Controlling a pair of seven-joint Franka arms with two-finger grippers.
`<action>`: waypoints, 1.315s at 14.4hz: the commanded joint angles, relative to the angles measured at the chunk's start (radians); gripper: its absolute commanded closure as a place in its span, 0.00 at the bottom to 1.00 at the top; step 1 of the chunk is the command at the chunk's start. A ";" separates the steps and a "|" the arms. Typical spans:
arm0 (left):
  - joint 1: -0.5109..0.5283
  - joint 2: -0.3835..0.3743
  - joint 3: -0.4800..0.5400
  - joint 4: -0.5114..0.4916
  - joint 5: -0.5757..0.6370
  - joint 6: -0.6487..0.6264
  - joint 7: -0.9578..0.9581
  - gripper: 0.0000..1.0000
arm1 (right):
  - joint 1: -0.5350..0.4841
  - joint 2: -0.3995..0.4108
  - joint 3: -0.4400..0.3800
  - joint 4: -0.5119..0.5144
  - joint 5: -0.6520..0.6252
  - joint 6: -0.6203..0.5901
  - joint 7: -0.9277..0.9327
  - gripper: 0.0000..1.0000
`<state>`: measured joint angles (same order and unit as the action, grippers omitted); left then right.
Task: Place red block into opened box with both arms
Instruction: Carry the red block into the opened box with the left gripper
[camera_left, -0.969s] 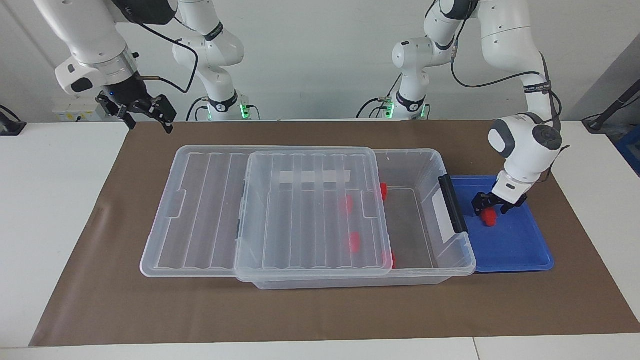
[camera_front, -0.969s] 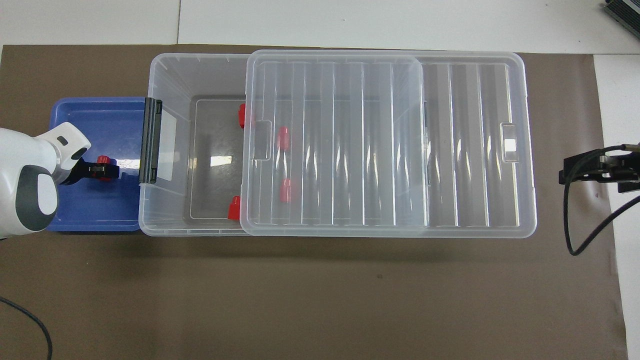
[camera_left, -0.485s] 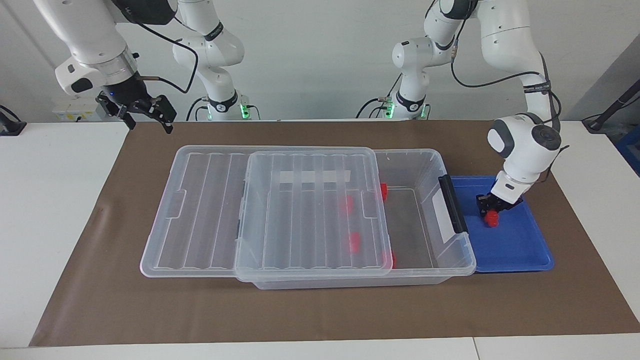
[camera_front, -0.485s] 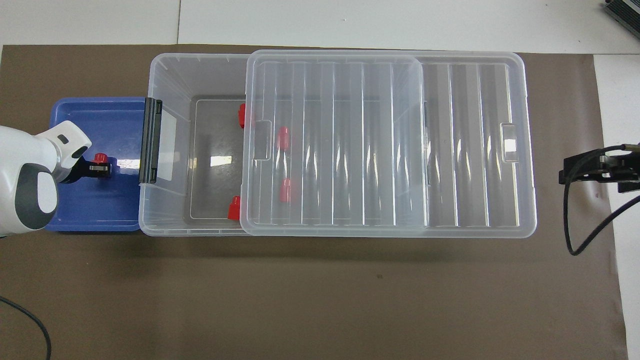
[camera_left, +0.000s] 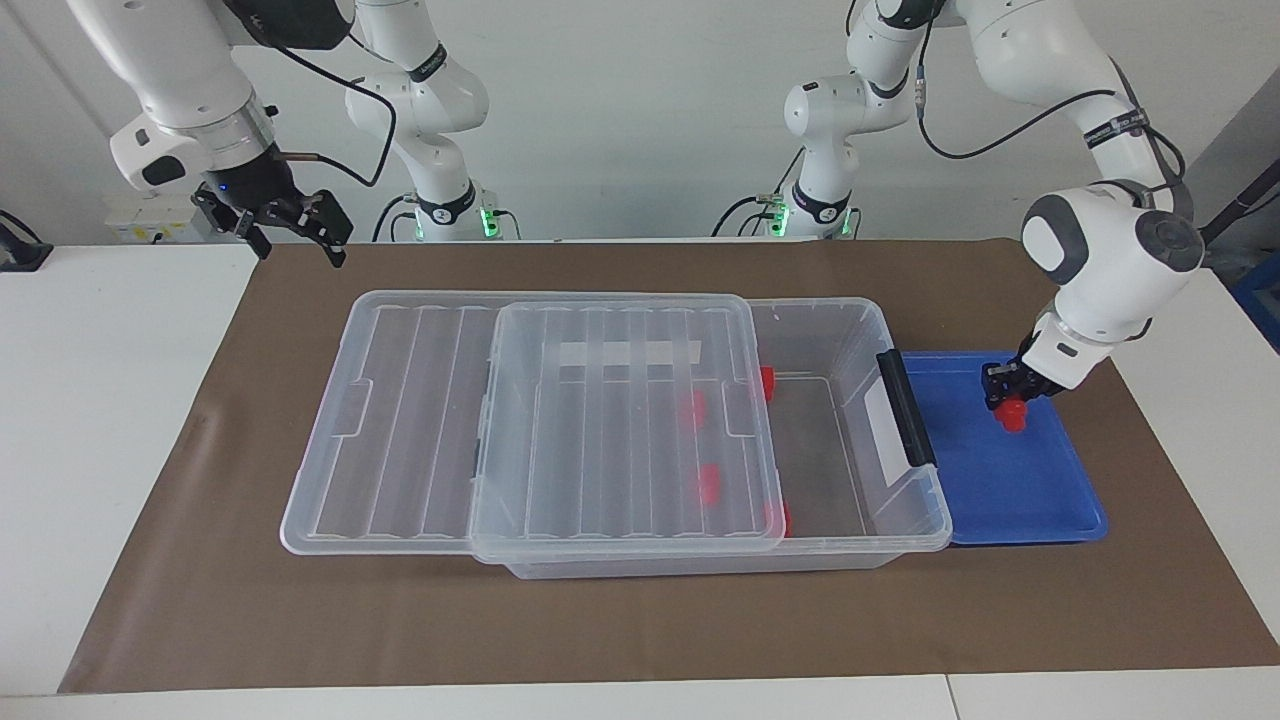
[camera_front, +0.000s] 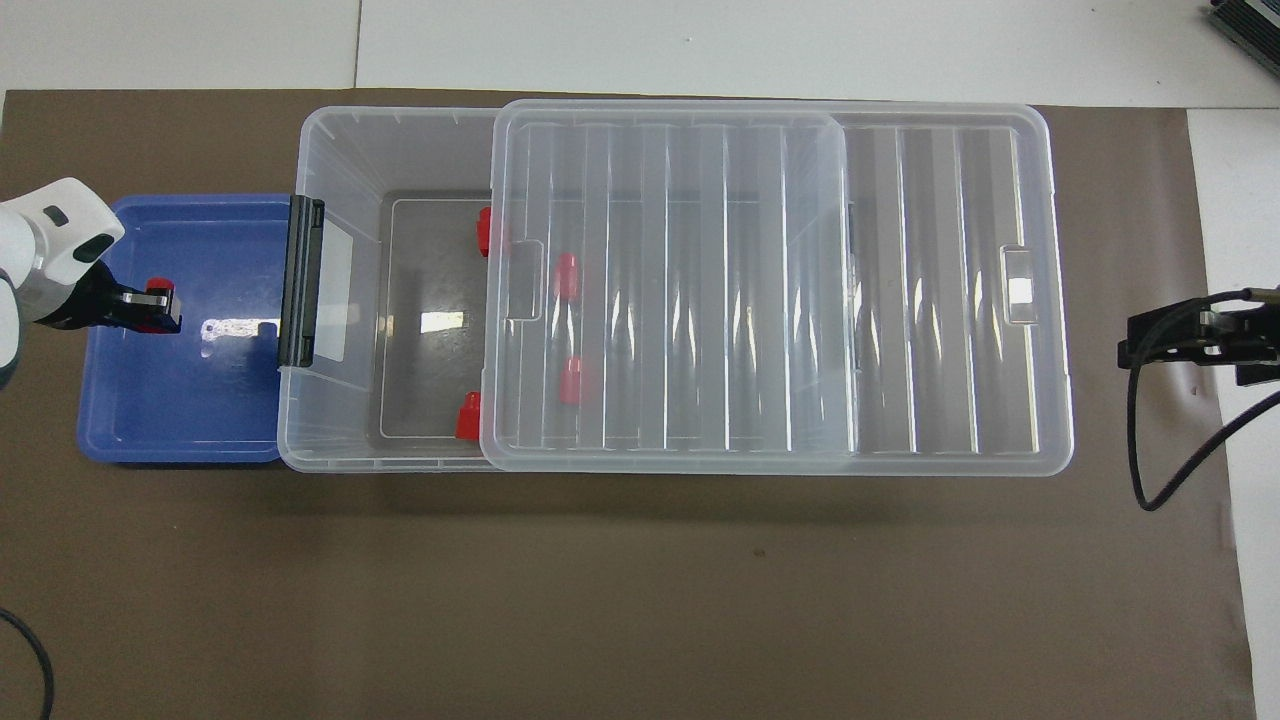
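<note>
My left gripper (camera_left: 1010, 403) (camera_front: 150, 305) is shut on a small red block (camera_left: 1015, 416) (camera_front: 161, 288) and holds it just over the blue tray (camera_left: 1030, 500) (camera_front: 180, 420). The clear box (camera_left: 860, 310) (camera_front: 340, 140) stands beside the tray. Its ribbed lid (camera_left: 620, 420) (camera_front: 670, 290) is slid toward the right arm's end, so the part next to the tray is uncovered. Several red blocks (camera_left: 767, 382) (camera_front: 484, 230) lie inside, some under the lid. My right gripper (camera_left: 290, 225) (camera_front: 1195, 340) waits open over the mat's edge at the right arm's end, holding nothing.
A brown mat (camera_left: 640, 620) (camera_front: 640, 580) covers the table under the box and tray. A black clip (camera_left: 905, 405) (camera_front: 300, 280) and a white label sit on the box's end wall facing the tray. A black cable (camera_front: 1160, 450) hangs from the right gripper.
My left gripper closed on the red block in the tray, then rose and carried it away from the box toward the table's end. The right arm has not moved.
</note>
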<state>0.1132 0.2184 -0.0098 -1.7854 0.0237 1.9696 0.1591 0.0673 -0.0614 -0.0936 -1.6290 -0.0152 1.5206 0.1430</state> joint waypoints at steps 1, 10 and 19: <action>-0.055 -0.027 0.007 0.096 0.002 -0.156 -0.093 1.00 | -0.017 -0.005 0.005 -0.003 0.006 0.001 -0.029 0.00; -0.331 -0.025 0.007 0.228 -0.025 -0.247 -0.590 1.00 | -0.017 -0.005 -0.002 -0.005 0.006 -0.010 -0.057 0.00; -0.443 0.008 0.007 0.009 -0.018 0.102 -0.639 1.00 | -0.017 -0.008 -0.005 -0.005 0.006 -0.013 -0.059 0.00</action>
<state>-0.3131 0.2230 -0.0208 -1.7134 0.0107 1.9855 -0.4694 0.0616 -0.0614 -0.0990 -1.6297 -0.0152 1.5198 0.1106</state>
